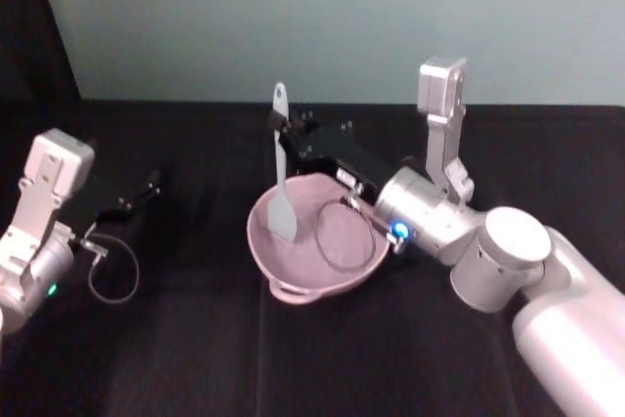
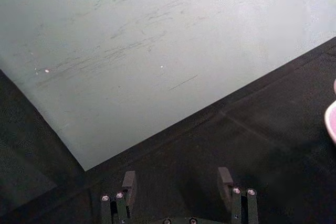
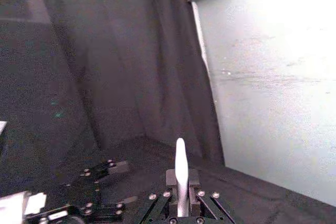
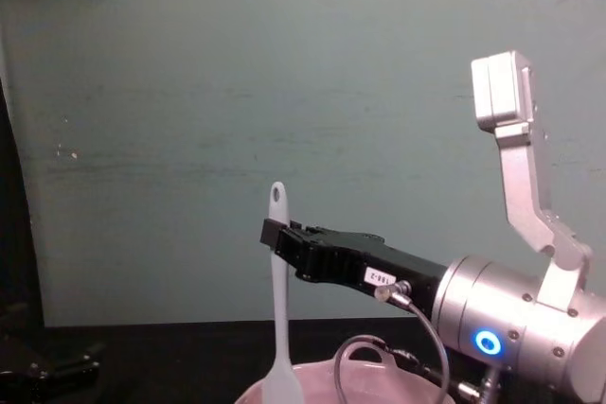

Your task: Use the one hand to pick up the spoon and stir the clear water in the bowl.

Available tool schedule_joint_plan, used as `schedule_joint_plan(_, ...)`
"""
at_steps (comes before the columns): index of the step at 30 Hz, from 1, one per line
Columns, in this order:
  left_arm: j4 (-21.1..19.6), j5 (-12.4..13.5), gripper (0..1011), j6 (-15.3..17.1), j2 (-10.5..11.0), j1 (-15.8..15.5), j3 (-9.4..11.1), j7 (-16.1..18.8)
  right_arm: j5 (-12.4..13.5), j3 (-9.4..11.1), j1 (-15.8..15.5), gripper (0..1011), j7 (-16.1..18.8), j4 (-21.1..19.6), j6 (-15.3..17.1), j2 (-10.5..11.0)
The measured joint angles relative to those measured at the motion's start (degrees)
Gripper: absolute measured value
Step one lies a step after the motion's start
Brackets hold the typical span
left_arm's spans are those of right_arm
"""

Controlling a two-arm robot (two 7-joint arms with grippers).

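Head view: right gripper (image 1: 284, 134) is holding the spoon (image 1: 281, 210) upright in the bowl (image 1: 291, 292).
Its jaws are clamping the upper handle, with the blade dipping inside the bowl; left gripper (image 1: 148, 186) is idling far left, jaws parted.

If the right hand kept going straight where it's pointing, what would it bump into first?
Probably the black curtain, far ahead. The right hand, shut on the spoon, points past the left hand, which sits off to one side. Depth is unclear.
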Motion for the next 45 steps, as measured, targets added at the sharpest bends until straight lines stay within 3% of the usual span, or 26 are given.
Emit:
schedule_joint_plan(6, 0.00, 0.00, 1011, 0.00, 0.00, 0.00, 0.00, 0.00, -0.96, 0.73, 2.23, 124, -0.12, 2.87, -0.37, -0.13)
schedule_joint_plan(13, 0.00, 0.00, 1011, 0.00, 0.00, 0.00, 0.00, 0.00, -1.19, 2.60, 2.04, 124, -1.27, 2.64, -0.29, 1.13)
schedule_joint_plan(19, 0.00, 0.00, 1011, 0.00, 0.00, 0.00, 0.00, 0.00, -1.25, 4.09, 0.02, 124, -2.50, 0.05, 0.61, 2.91)
schedule_joint_plan(27, 0.00, 0.00, 1011, 0.00, 0.00, 0.00, 0.00, 0.00, -1.09, 5.52, -4.91, 124, -4.04, -6.55, 2.71, 6.00)
schedule_joint_plan(32, 0.00, 0.00, 1011, 0.00, 0.00, 0.00, 0.00, 0.00, -1.13, 5.43, -7.25, 124, -4.48, -10.28, 3.59, 6.99)
schedule_joint_plan(37, 0.00, 0.00, 1011, 0.00, 0.00, 0.00, 0.00, 0.00, -1.15, 4.06, -9.02, 124, -4.16, -13.66, 4.01, 7.05)
schedule_joint_plan(45, 0.00, 0.00, 1011, 0.00, 0.00, 0.00, 0.00, 0.00, -1.31, 1.36, -8.19, 124, -2.82, -12.27, 4.06, 5.19)
